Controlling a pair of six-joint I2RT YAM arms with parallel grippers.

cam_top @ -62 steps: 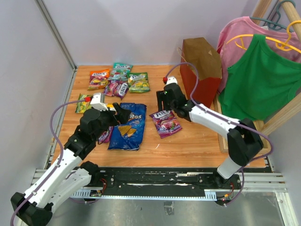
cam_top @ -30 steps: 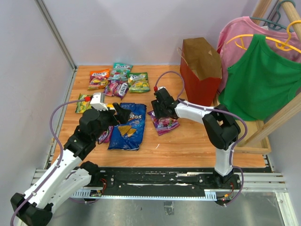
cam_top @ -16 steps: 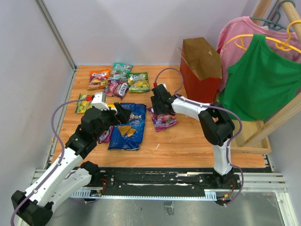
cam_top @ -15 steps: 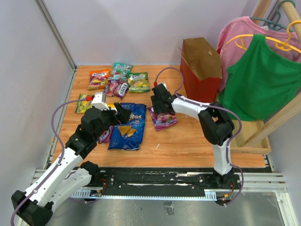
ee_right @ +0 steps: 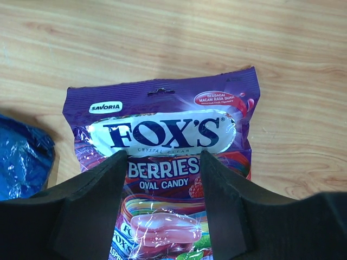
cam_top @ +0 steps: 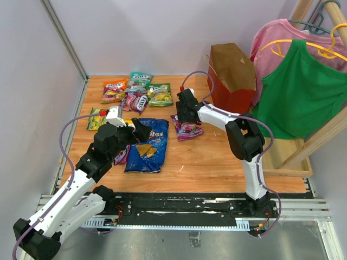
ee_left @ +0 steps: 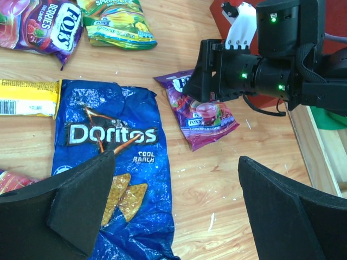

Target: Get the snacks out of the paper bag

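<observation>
Right now the right gripper (ee_right: 164, 162) has its jaws apart, one finger on each side of the word BERRIES on a purple candy packet (ee_right: 162, 127) that lies flat on the table (ee_right: 162, 32). Whether the tips press the foil I cannot tell. This packet's long axis runs straight ahead of the jaws, with its sealed top edge at the far end and its print upright to them.

The left gripper (ee_left: 176, 162) is spread wide and holds nothing, hovering over the single Doritos bag (ee_left: 108, 135). That bag lies flat, partly beneath the left finger, its long axis running ahead of the jaws and its logo upright. One yellow bar (ee_left: 24, 97) lies crosswise, just left of the bag's top corner.

Ahead of the left jaws sits a cluster of packets: one orange packet (cam_top: 114, 89), one green packet (cam_top: 160, 95), a second purple packet (cam_top: 135, 102) and what look like two teal packets (cam_top: 141, 77), though they overlap.

One paper bag (cam_top: 233, 76) stands upright with its mouth up. It is to the right of the right jaws and apart from them.
</observation>
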